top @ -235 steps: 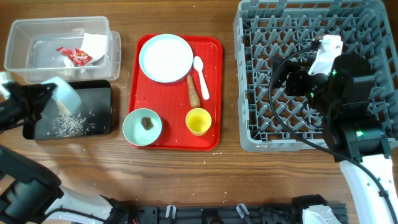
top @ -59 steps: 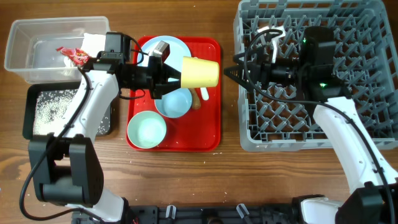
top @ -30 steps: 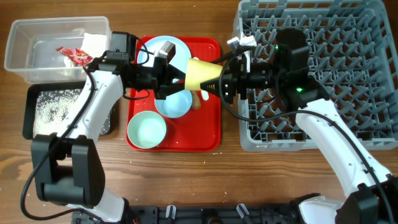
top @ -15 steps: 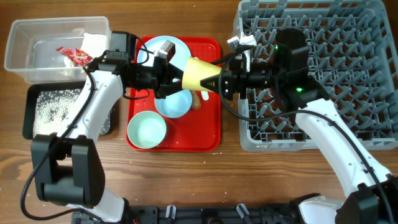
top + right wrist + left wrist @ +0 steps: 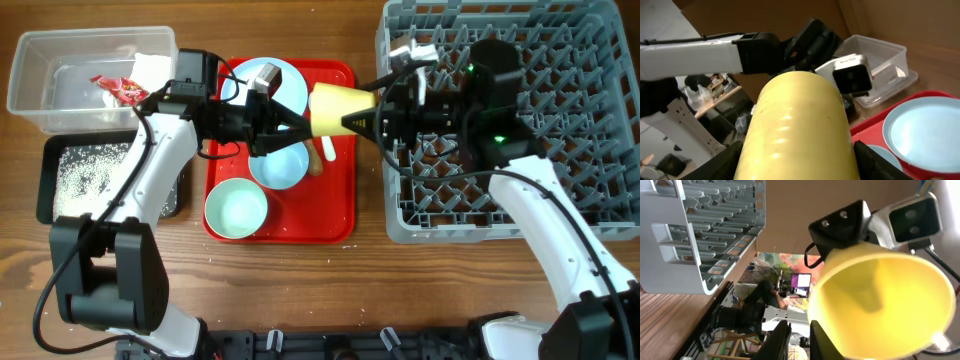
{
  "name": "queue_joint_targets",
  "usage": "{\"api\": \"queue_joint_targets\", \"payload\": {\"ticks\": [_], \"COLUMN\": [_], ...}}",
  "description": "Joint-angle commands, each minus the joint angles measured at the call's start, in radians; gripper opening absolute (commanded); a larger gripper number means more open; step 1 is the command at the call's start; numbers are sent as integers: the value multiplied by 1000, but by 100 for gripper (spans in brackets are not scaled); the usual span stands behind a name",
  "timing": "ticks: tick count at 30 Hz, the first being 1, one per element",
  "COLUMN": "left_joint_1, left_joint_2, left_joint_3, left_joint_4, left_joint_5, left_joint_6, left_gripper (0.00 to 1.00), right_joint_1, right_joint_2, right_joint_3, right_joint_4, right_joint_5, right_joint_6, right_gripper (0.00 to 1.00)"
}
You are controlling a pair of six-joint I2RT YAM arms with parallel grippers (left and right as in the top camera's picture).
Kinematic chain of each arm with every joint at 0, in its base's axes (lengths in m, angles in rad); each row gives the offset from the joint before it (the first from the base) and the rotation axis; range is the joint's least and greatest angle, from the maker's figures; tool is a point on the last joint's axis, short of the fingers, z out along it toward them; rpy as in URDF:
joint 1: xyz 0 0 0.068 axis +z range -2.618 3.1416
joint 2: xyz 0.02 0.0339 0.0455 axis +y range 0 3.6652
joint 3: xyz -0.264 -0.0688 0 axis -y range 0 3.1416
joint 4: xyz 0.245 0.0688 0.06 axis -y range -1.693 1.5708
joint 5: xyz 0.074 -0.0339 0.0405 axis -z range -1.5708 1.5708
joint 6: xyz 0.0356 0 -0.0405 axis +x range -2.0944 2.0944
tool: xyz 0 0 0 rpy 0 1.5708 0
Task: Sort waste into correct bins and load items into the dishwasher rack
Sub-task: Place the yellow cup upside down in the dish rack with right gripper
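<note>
The right gripper (image 5: 372, 112) is clamped on the small yellow cup (image 5: 335, 108), which lies sideways in the air over the flat red serving tray (image 5: 340, 215). The cup's mouth faces the left gripper (image 5: 303, 130), whose fingers are nearly closed at the rim. Beneath lie the pale blue-white bowl (image 5: 280, 165), the partly hidden pale blue round plate (image 5: 292, 78) and the mint green bowl (image 5: 236, 208). The dishwasher rack (image 5: 560, 60) stands just beside the tray.

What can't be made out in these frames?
- Left claw grip on yellow cup: overhead, cup rim hides fingertips; left wrist shows only the cup's mouth and the fingertips.
- Right claw: right wrist, cup fills view, frame edge cuts the fingers.
- Red tray middle: overhead, arms and cup cover it.
- Rack top-right corner: overhead, cut by frame.
</note>
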Motion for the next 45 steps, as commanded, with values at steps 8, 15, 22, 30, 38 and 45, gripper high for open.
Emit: {"api": "queue_joint_targets", "payload": {"ticks": [8, 15, 22, 30, 38, 45], "left_joint_1": [0, 0, -2, -2, -2, -1], "left_joint_2": [-26, -26, -26, -26, -26, -26], "left_joint_3": [16, 15, 15, 15, 15, 15], "left_joint_4": [4, -8, -20, -20, -19, -14], "left_joint_5": [-101, -514, -1022, -1064, -1064, -1063], "left_joint_6": [-2, 6, 6, 6, 6, 5], "left_gripper": [17, 19, 18, 18, 18, 22], "right_joint_1": [-113, -116, -116, -103, -49, -45], "right_joint_2": [-30, -215, -327, -206, 4, 19], "right_joint_3": [5, 13, 24, 24, 23, 72], "right_joint_4": [-243, -561, -897, -1134, -1157, -1137], "right_joint_5": [165, 642, 998, 1038, 1066, 1032], "right_joint_6": [-82, -111, -67, -70, -68, -40], "right_gripper": [56, 57, 57, 57, 59, 89]}}
